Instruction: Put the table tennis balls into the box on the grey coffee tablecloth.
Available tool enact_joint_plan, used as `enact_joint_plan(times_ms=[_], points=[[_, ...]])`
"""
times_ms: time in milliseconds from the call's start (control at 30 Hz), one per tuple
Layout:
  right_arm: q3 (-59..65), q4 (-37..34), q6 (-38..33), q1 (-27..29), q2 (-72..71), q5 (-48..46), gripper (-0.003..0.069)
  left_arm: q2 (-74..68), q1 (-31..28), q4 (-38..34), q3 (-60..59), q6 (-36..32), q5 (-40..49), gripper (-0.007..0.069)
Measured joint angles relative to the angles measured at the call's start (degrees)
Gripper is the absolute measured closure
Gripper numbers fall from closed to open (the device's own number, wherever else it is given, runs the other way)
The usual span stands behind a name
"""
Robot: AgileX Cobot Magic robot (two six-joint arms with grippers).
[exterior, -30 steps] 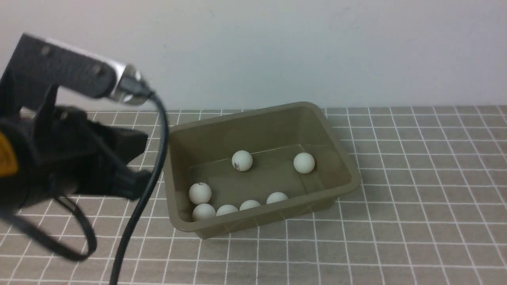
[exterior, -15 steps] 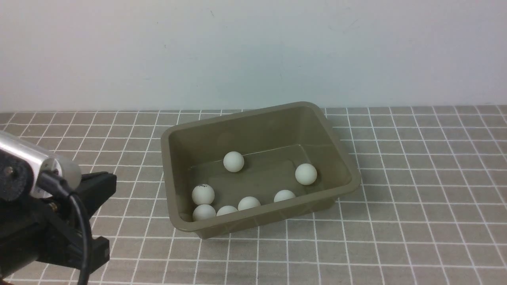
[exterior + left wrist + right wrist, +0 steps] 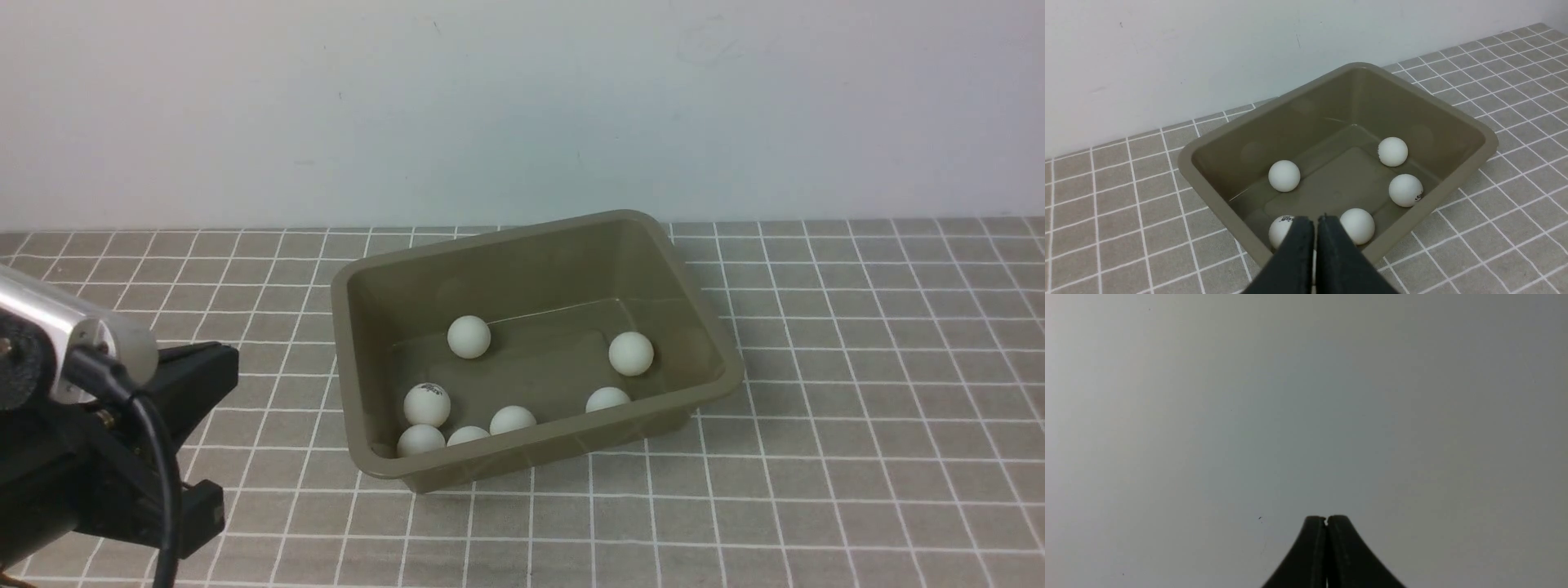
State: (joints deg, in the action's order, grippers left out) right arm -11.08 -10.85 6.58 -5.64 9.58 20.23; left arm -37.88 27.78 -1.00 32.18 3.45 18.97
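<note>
The table tennis balls, seven counted, are all seen inside the box on the grey coffee tablecloth; task judged complete, left gripper at 8 o'clock pressed closed, empty.

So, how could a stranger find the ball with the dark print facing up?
Look inside the olive-brown box on the checked cloth. Go to its near left corner: the ball with the dark print sits just behind two plain white ones.
</note>
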Motion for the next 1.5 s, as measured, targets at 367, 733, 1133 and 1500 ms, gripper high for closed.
enact_joint_plan(times_ms=[367,733,1133,1500], points=[[0.0,0.0,0.0,0.0,0.0,0.0,0.0673,21.3,-16.25,1.0,-17.3,-0.62,-0.57,0.0629],[0.0,0.06,0.0,0.0,0.0,0.01,0.0673,38.47,-25.91,0.7,-33.7,-2.56,2.3,0.0629],[0.0,0.0,0.0,0.0,0.0,-0.12,0.0673,38.52,-25.91,0.65,-33.7,-2.56,2.77,0.0629],[0.0,0.06,-1.17,0.0,0.0,-0.16,0.0673,38.52,-25.91,0.65,-33.7,-2.56,2.77,0.0629]])
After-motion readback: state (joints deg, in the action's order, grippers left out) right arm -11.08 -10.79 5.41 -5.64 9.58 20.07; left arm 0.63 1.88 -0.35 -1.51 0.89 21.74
